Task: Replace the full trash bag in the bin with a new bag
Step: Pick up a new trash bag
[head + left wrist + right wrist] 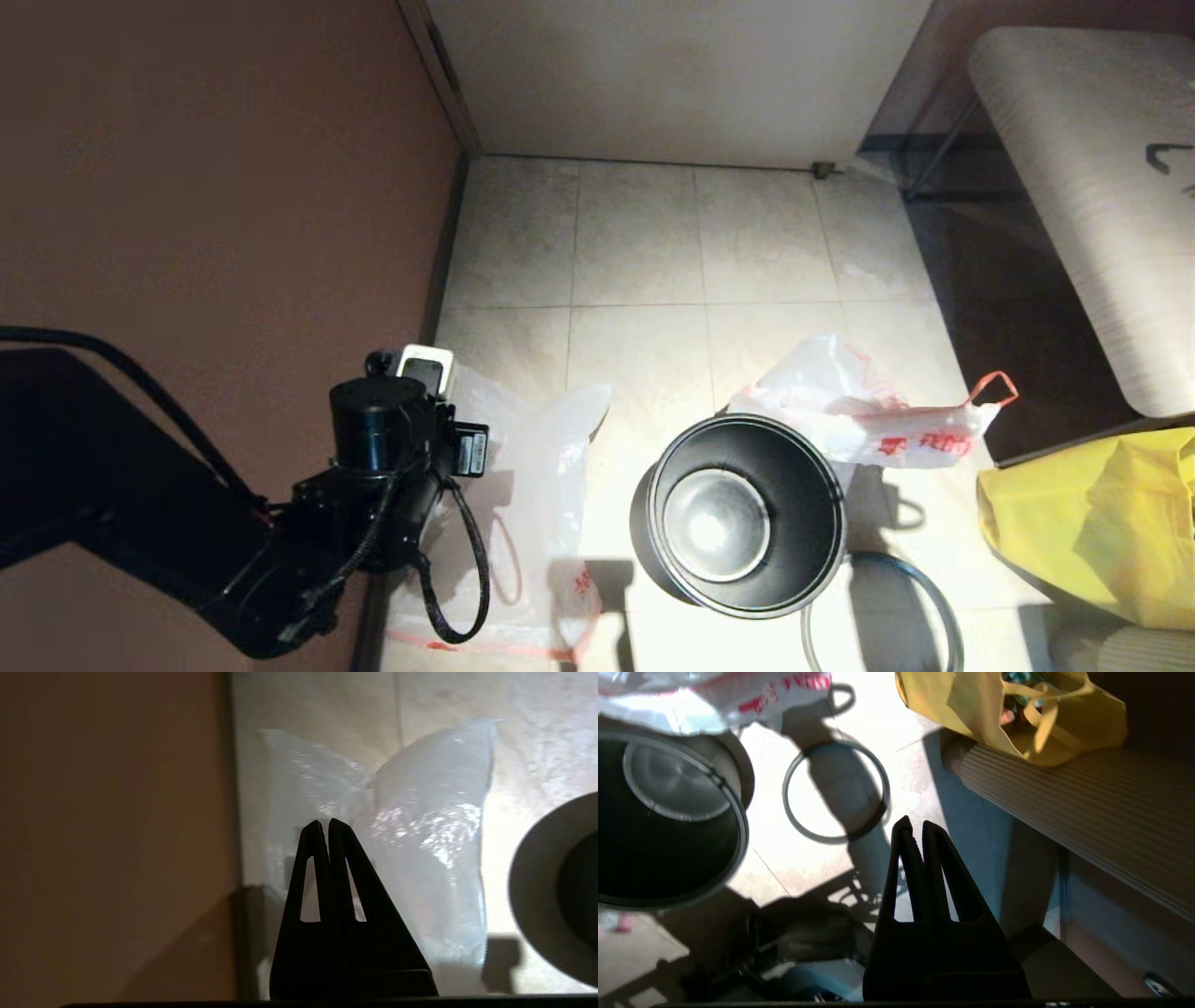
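The black bin (738, 513) stands bare on the tiled floor with nothing in it; it also shows in the wrist views (556, 891) (668, 821). Its grey hoop (878, 557) (821, 838) lies on the floor to its right. The full trash bag (868, 411) (714, 695), white with red print and a red drawstring loop, lies behind and right of the bin. The new bag (532, 504) (420, 849) lies puffed up left of the bin. My left gripper (325, 823) hovers shut above it, nothing visibly between the fingers. My right gripper (913, 823) is shut and empty, above the floor near the hoop.
A brown wall (215, 187) runs close along the left, beside my left arm (373, 485). The big yellow bag (1092, 523) (971, 704) sits at the right, by a ribbed beige bench (1092, 187). Pale floor tiles (653, 243) stretch behind the bin.
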Motion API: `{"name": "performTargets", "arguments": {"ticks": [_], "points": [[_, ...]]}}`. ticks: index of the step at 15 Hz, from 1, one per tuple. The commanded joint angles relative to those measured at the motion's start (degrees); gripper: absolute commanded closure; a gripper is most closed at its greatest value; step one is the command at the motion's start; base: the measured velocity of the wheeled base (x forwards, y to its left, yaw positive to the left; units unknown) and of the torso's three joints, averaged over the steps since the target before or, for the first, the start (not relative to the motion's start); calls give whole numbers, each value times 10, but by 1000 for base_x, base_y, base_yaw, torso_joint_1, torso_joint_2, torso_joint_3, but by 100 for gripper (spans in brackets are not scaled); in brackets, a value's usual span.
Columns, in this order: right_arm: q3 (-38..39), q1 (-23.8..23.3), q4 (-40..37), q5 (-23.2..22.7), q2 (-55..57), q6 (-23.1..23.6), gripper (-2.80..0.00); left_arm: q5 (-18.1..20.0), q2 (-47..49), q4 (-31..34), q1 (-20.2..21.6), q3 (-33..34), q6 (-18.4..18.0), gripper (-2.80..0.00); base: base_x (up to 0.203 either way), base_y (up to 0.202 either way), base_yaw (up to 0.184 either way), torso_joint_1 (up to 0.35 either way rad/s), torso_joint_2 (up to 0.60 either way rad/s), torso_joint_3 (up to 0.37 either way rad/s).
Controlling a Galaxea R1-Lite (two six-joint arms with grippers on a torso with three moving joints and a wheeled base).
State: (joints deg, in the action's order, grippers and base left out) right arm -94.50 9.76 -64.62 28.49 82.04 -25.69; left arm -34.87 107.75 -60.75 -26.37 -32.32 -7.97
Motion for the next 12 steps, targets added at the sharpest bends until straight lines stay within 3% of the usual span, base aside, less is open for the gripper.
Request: {"name": "performTargets", "arguments": {"ticks": [1, 6, 10, 12], "points": [[11, 10, -12, 2, -71, -1, 0, -23, -86, 59, 5, -3, -1, 0, 0, 0, 0, 0, 0, 0], [77, 25, -30, 7, -223, 3, 0, -62, -196, 117, 15, 28, -41, 0, 0, 0, 0, 0, 0, 0], [149, 23, -35, 6, -400, 14, 0, -62, -178, 97, 16, 32, -36, 0, 0, 0, 0, 0, 0, 0], [190, -10, -37, 5, -471, 20, 0, -62, -153, 73, 16, 32, -36, 0, 0, 0, 0, 0, 0, 0]]}}
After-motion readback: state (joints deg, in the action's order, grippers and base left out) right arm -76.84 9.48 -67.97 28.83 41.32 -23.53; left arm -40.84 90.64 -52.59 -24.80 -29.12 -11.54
